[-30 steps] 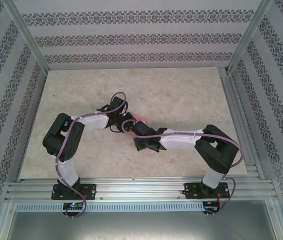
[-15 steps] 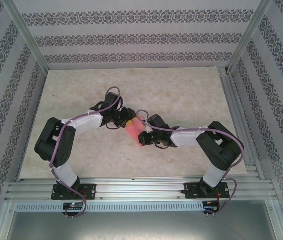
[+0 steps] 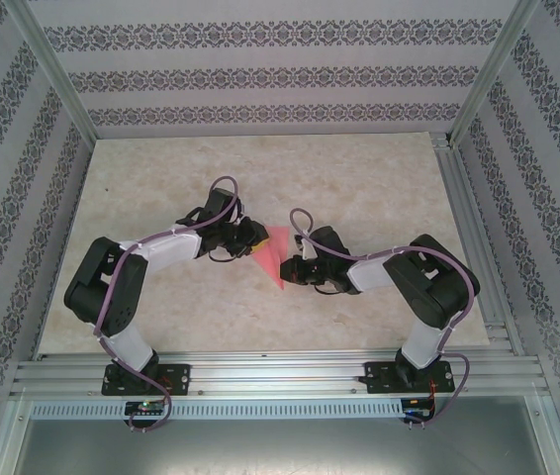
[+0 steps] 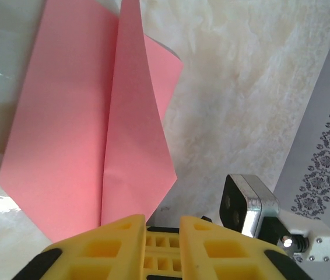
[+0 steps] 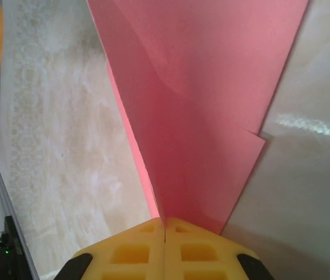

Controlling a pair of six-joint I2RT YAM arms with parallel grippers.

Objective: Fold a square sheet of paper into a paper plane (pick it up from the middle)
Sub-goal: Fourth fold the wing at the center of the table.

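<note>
Paper plane (image 3: 272, 254) runs top-to-bottom in overhead frame, between both arms; right end effector (image 3: 289, 268) clamps its crease, left end effector (image 3: 255, 237) sits slightly parted at its left edge.

No legible txt, labels, brands or nos. anywhere. Paper plane (image 3: 274, 253): plain pink, unmarked both sides. Wallpaper (image 3: 260, 77): ornament bands only, no letters. Circuit boards (image 3: 146, 406) at arm bases, near edge: any print too small to read.
</note>
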